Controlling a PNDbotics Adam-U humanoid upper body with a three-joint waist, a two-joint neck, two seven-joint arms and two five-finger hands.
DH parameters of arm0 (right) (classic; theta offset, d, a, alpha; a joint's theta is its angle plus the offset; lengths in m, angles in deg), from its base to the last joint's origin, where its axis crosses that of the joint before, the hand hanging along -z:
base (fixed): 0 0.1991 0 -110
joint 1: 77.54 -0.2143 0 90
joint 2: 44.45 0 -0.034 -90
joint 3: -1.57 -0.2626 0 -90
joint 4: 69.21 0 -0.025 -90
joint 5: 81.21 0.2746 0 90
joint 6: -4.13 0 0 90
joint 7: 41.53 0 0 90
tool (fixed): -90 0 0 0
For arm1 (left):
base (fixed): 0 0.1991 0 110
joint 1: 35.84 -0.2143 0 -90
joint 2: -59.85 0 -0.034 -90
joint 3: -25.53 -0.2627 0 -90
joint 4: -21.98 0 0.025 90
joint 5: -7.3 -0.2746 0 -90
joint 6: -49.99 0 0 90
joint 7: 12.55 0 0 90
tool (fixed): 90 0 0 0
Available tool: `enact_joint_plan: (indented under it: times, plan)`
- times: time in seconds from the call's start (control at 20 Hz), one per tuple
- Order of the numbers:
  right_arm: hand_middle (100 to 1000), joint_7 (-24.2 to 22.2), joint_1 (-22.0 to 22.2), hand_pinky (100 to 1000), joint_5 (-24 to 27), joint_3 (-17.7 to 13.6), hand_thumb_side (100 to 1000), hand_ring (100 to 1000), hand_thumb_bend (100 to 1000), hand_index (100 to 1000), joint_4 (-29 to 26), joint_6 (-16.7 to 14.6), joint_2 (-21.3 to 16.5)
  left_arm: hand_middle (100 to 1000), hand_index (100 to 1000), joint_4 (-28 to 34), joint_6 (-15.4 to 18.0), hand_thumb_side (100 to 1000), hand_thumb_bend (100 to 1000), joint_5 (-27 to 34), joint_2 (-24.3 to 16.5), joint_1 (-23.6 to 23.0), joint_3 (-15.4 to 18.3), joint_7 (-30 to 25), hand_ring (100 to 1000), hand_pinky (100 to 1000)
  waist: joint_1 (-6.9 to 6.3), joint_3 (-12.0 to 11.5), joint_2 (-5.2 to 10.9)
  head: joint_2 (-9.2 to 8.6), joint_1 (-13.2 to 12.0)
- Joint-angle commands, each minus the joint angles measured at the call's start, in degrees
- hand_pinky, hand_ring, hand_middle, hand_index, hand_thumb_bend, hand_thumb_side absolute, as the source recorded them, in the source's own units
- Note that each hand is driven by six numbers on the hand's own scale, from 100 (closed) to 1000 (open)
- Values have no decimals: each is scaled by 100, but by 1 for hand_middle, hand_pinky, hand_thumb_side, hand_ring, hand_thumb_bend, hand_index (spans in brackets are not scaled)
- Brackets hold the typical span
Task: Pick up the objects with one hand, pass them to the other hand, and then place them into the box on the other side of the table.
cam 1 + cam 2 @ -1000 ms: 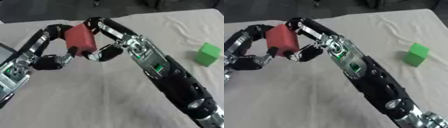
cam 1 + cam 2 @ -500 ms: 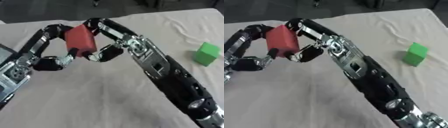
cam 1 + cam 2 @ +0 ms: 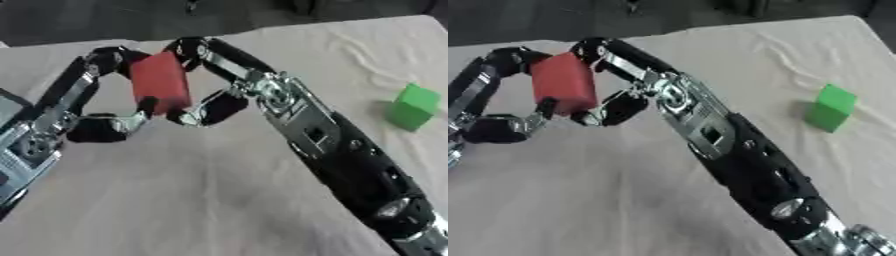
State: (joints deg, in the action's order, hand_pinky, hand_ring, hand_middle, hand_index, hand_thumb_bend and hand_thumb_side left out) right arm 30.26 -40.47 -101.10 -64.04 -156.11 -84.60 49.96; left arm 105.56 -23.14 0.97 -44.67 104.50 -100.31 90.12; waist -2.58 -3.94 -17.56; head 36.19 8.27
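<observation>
We held the red block (image 3: 160,83) above the table (image 3: 201,190) between both hands — our left hand (image 3: 96,100) and our right hand (image 3: 219,85) each had fingers curled round it. The green cube (image 3: 411,106) sat well apart, at our right.

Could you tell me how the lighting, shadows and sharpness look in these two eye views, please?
Left eye view: soft, even light; a faint shadow lies left of the green cube; the red block between both hands is slightly blurred. Right eye view: same softness, no glare on the cloth-covered table; dark background beyond its far edge.
</observation>
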Motion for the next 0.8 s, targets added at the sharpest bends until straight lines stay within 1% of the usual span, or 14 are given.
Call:
enact_joint_plan:
  times: [0.05,0.1,0.15,0.2,0.45,0.65,0.75,0.8]
  plan:
    - [842,-171,-15,803,-10,79,100,818,323,989,-25,-43,-21,269,327,125,47,194,100,-39,-181,155,151,88,625,655,-10,1,97,12,29]
    - [841,-216,-14,801,20,73,100,816,204,986,-10,-48,-19,267,326,122,62,186,100,-56,-180,157,149,92,623,655,-11,2,94,14,30]
    - [840,-239,-15,799,48,62,100,815,161,985,4,-38,-19,267,325,121,78,178,100,-76,-180,160,148,95,622,654,-11,3,93,19,29]
    - [838,-220,-17,795,73,46,100,811,230,983,12,-15,-19,265,323,116,92,174,100,-96,-179,162,147,98,621,654,-12,5,92,23,27]
    - [837,-59,-23,794,132,56,100,810,236,983,14,67,-31,258,316,108,160,134,100,-193,-189,172,138,103,614,649,-12,7,88,22,29]
    - [842,-54,-18,802,125,61,100,814,248,987,28,101,-46,257,315,100,191,120,100,-262,-211,159,148,113,611,648,-9,10,94,12,21]
    - [844,-97,-24,808,107,68,100,816,232,989,21,108,-49,256,313,83,194,118,100,-294,-206,157,150,128,611,648,-6,10,97,8,20]
    - [845,-137,-24,810,109,74,100,816,207,991,18,104,-49,254,312,81,200,108,100,-310,-204,159,148,134,609,647,-4,10,98,8,23]
